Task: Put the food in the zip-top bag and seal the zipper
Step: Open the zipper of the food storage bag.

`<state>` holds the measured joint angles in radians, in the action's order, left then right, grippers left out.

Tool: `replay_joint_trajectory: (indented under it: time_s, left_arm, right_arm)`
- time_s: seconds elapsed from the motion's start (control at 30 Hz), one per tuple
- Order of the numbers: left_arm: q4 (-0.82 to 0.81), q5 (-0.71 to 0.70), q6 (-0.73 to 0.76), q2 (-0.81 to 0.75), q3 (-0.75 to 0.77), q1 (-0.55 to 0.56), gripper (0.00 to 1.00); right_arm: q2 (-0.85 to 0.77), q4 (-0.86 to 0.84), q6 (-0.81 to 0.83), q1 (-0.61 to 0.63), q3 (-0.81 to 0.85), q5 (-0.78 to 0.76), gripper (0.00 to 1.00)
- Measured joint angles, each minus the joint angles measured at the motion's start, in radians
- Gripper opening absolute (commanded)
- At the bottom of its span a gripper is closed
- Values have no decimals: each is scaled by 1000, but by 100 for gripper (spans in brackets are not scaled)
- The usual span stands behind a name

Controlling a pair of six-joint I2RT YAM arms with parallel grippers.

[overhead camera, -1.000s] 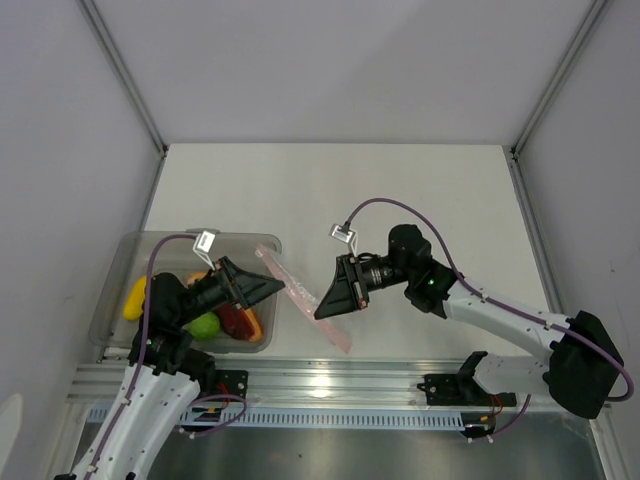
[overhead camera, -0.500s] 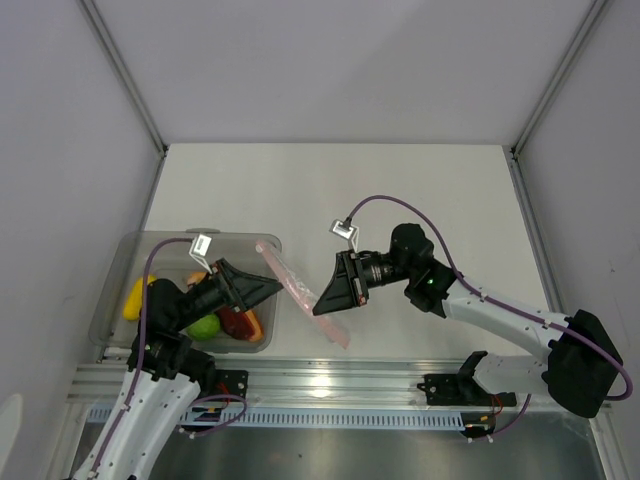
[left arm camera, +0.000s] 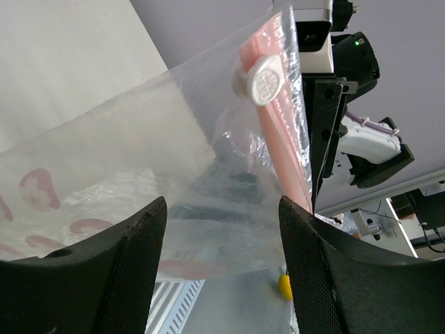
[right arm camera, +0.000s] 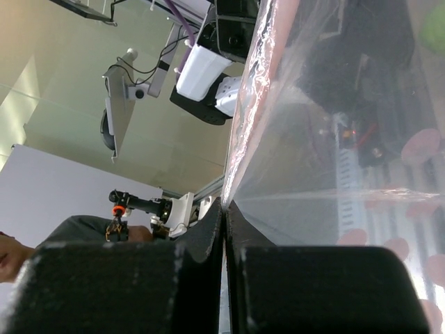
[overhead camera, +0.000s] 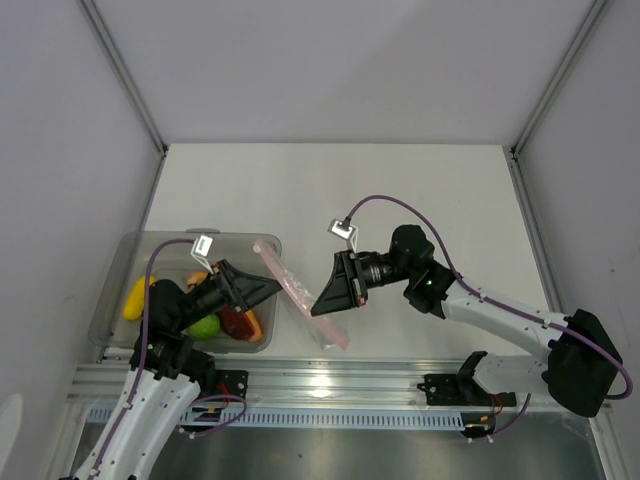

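Zip-top bag of clear flat plastic with pink dots and pinkish zip edge [overhead camera: 287, 281] is held up above the white counter, just right of the grey translucent bin [overhead camera: 118, 272], and has barely shifted. Its rim is pinched by the right fingers [right arm camera: 139, 292], pressed together. The left fingers [left arm camera: 118, 278] are spread, a touch narrower than a second ago, with film between them but unclamped. The toy food [overhead camera: 205, 326] is in the bin, so likely the mouth-opening step.

A bin [overhead camera: 190, 235] holding the food [overhead camera: 134, 298] sits at the near left of the table [overhead camera: 400, 200], the left gripper [overhead camera: 275, 288] over its right end; just right, the zip-top bag [overhead camera: 296, 291] stands between it and the right gripper [overhead camera: 317, 307], which touches it.
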<state>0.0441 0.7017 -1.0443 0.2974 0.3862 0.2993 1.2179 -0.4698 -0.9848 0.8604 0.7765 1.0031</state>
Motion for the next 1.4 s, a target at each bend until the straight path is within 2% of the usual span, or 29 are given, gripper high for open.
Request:
replay_joint_trajectory:
  time_s: [0.6,1.0,1.17,1.23,1.4]
  left_arm:
    - [-131,9,-77,5,-27,6,70]
    - [-164,10,-130,22,-34,13,68]
    - [-145,9,-132,22,-34,13,60]
    - [-132,9,-130,22,-34,14,56]
    - [-91,6,-113,21,-34,15,43]
  right_arm:
    - [28,-67,-32,23,0,-1,0]
    - [77,39,59,75,27,-39,4]
    - [83,153,143,111,87,-93,8]
    - [83,217,188,126,121,-124,14]
    - [83,338,285,155,183,-189,18]
